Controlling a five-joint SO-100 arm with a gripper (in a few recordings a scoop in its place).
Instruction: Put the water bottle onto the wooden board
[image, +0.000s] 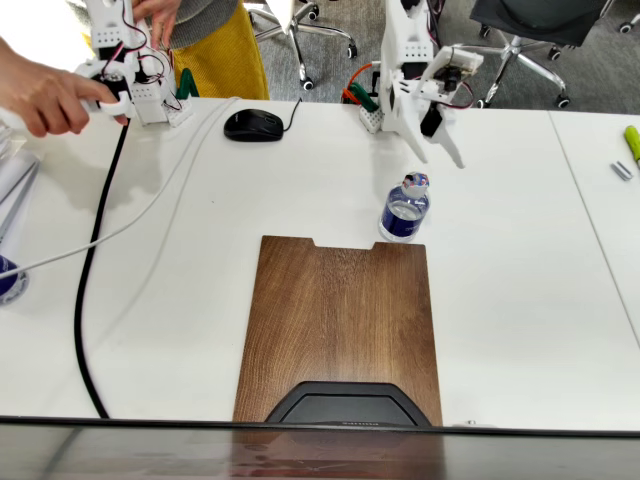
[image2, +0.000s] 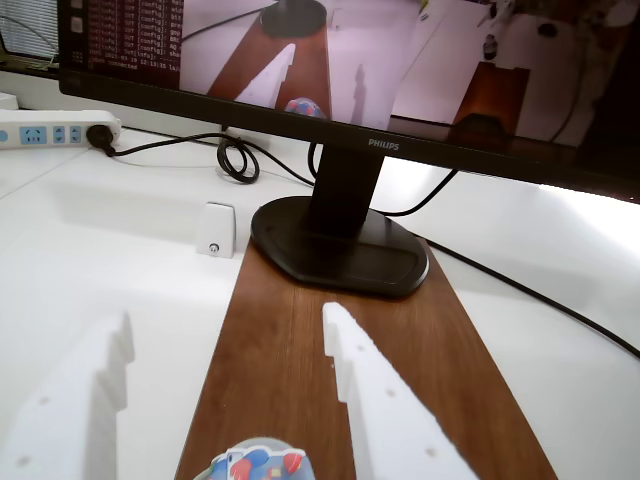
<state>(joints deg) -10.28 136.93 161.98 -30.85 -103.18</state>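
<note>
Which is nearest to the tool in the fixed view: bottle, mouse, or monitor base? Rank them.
From the white tool:
1. Small clear plastic water bottle, just below it.
2. Black computer mouse, to the left.
3. Black angular monitor base, bottom edge, on the dark wooden board.

The robot arm (image: 415, 60) is built of white printed plastic with black motor blocks, red and black wires looping at its joints, and orange-and-green clamps at the base. Its hand (image2: 225, 400) has two white fingers (image2: 385, 410), with stepped, toothed inner edges and small screw holes.
</note>
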